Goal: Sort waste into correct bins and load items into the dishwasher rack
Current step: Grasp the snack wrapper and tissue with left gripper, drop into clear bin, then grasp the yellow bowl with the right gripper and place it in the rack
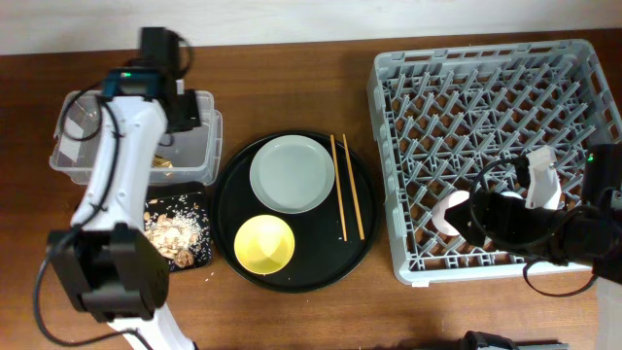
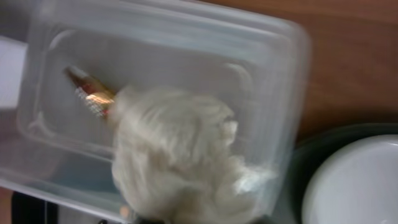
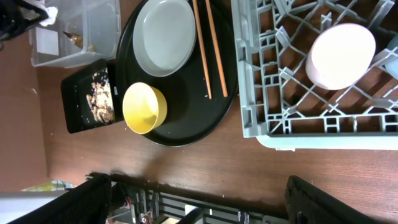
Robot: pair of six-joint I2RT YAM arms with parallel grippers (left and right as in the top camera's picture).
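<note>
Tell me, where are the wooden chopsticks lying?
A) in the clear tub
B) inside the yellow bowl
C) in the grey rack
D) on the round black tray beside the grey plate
D: the chopsticks lie flat on the round black tray, next to the grey plate.

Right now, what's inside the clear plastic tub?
A brown-gold wrapper strip lies on the floor of the clear tub. The crumpled white tissue, over or in it, covers the middle, so anything beneath is hidden.

tissue fills tub opening, pegs crowd rack
</note>
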